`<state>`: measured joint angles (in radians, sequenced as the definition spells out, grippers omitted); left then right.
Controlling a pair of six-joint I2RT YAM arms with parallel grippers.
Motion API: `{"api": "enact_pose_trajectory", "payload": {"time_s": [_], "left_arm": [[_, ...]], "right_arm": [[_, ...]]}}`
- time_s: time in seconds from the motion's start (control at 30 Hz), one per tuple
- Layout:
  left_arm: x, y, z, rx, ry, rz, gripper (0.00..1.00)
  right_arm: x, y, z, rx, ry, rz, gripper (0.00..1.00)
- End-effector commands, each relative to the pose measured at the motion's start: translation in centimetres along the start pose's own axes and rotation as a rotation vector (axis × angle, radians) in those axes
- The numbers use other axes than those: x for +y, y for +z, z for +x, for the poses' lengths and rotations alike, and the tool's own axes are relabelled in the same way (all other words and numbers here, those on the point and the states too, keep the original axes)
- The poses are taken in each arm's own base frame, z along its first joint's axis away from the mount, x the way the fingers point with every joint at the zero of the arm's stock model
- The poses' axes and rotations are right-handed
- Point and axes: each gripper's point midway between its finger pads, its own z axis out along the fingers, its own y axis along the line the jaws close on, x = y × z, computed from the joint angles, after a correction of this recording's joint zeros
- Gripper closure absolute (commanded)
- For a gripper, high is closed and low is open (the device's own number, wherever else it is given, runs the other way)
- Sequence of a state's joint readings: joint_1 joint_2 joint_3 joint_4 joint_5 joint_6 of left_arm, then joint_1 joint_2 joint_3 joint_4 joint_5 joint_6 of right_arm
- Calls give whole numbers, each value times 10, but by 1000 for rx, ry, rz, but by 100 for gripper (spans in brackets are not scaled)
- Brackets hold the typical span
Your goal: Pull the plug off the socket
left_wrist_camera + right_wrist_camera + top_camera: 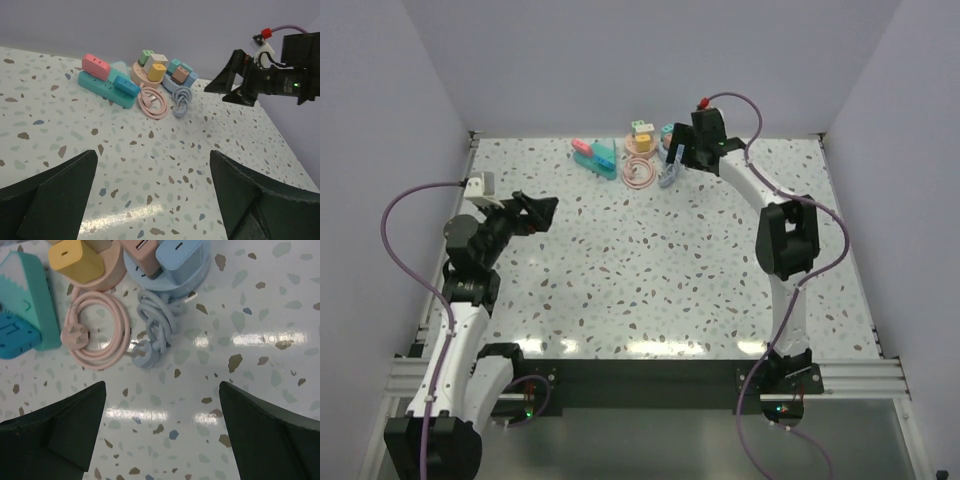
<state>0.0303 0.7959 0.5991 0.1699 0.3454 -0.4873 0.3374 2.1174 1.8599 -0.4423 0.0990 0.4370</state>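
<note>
Three sockets sit at the table's far middle. A teal power strip [603,160] [102,88] [32,300] carries a pink plug [96,66] and a blue plug [126,86]. A pink round socket [141,76] [114,271] holds green, white and yellow plugs [80,260] and has a coiled pink cord [97,335]. A light-blue round socket [171,84] [172,284] holds a teal plug, a brown plug and a blue plug [180,255], with its bundled blue cord [155,325]. My right gripper [680,160] [162,390] is open and empty, just above and near of the blue cord. My left gripper [546,212] [152,160] is open and empty, well short of the sockets.
The sockets lie close to the back wall [650,60]. White side walls border the speckled table [650,270] on the left and right. My right arm [280,80] reaches in from the right of the sockets, with its purple cable above.
</note>
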Motion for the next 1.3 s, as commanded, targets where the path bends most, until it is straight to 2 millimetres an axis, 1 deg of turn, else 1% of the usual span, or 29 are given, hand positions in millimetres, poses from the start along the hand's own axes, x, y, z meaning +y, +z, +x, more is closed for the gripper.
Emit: {"api": "enact_pose_trajectory", "payload": {"time_s": [0.0, 0.03, 0.07, 0.13, 0.17, 0.27, 0.3, 0.43, 0.47, 0.5, 0.57, 0.63, 0.67, 0.7, 0.77, 0.8, 0.83, 0.87, 0.93, 0.97, 1.0, 1.03, 1.07, 1.1, 1.13, 1.17, 1.2, 1.23, 1.27], "left_arm": [[-27, -11, -10, 32, -40, 76, 0], [-29, -14, -11, 32, -39, 82, 0], [-28, -16, -9, 43, -42, 76, 0], [-29, -19, -7, 44, -48, 71, 0], [-28, -21, -4, 54, -60, 68, 0], [-30, -23, 0, 64, -71, 73, 0], [-25, -25, 6, 89, -81, 51, 0], [-19, -28, 7, 90, -71, 13, 0], [-18, -27, 8, 94, -68, 7, 0], [-18, -28, 8, 96, -66, 5, 0], [-16, -28, 9, 102, -67, -5, 0], [-15, -29, 11, 110, -66, -12, 0], [-14, -30, 11, 114, -63, -16, 0], [-13, -30, 12, 114, -63, -22, 0], [-10, -31, 16, 122, -62, -36, 0], [-9, -33, 15, 119, -62, -43, 0], [-7, -32, 16, 118, -62, -53, 0], [-7, -33, 17, 119, -61, -55, 0], [-5, -33, 20, 122, -62, -58, 0], [-5, -33, 20, 119, -64, -53, 0], [-4, -32, 22, 124, -67, -54, 0], [-2, -30, 27, 130, -68, -55, 0], [0, -29, 31, 138, -71, -54, 0], [5, -27, 44, 168, -84, -60, 0], [6, -24, 47, 172, -86, -52, 0], [6, -23, 53, 187, -99, -43, 0], [6, -21, 66, 227, -116, -21, 0], [5, -19, 72, 240, -133, -7, 0], [2, -16, 70, 227, -131, 21, 0]], "right_arm": [[1, 21, -32, -96, 153, 60, 1], [-1, 36, -24, -83, 170, 75, 1], [4, 40, -32, -105, 192, 60, 1], [13, 51, -31, -108, 222, 37, 1], [16, 63, -27, -103, 230, 29, 1], [15, 83, -15, -68, 268, 50, 2], [15, 88, -11, -62, 283, 59, 2], [17, 101, -7, -69, 312, 40, 8], [19, 104, -9, -74, 314, 29, 11], [19, 111, 0, -54, 311, 29, 16], [20, 115, 0, -40, 315, 28, 21], [22, 123, 10, -12, 316, 14, 31], [22, 125, 13, -4, 317, 10, 37], [24, 123, 13, -2, 314, 2, 50], [22, 123, 26, 31, 306, -4, 64], [20, 121, 29, 39, 297, -2, 72], [23, 110, 21, 28, 292, -16, 83], [18, 111, 34, 54, 287, -16, 89], [19, 101, 40, 69, 260, -40, 99], [19, 90, 49, 89, 242, -62, 100], [17, 82, 49, 88, 233, -64, 100], [13, 68, 63, 122, 226, -68, 100], [17, 57, 64, 122, 212, -107, 100], [15, 48, 69, 128, 206, -109, 100], [1, 41, 101, 188, 203, -79, 100], [9, 17, 91, 169, 200, -118, 100], [8, 8, 101, 190, 195, -132, 100], [-1, -3, 131, 251, 188, -116, 100], [1, -21, 130, 246, 173, -136, 100]]}}
